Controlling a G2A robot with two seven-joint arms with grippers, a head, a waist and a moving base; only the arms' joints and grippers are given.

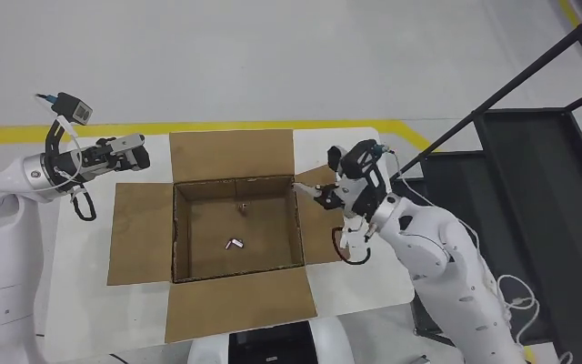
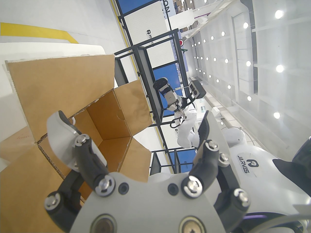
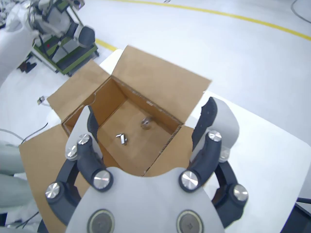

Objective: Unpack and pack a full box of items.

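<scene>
**Around the work area**

A white table (image 1: 359, 287) spans the lower middle of the top view. A yellow floor line (image 1: 273, 126) runs across just above it, and a black metal rack (image 1: 527, 164) stands at the right edge. The right wrist view shows a green cart (image 3: 70, 56) on the pale floor.

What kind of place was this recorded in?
Probably an industrial hall or robotics test floor: painted yellow floor line, black metal-frame rack, high ceiling with rows of round lights.
</scene>
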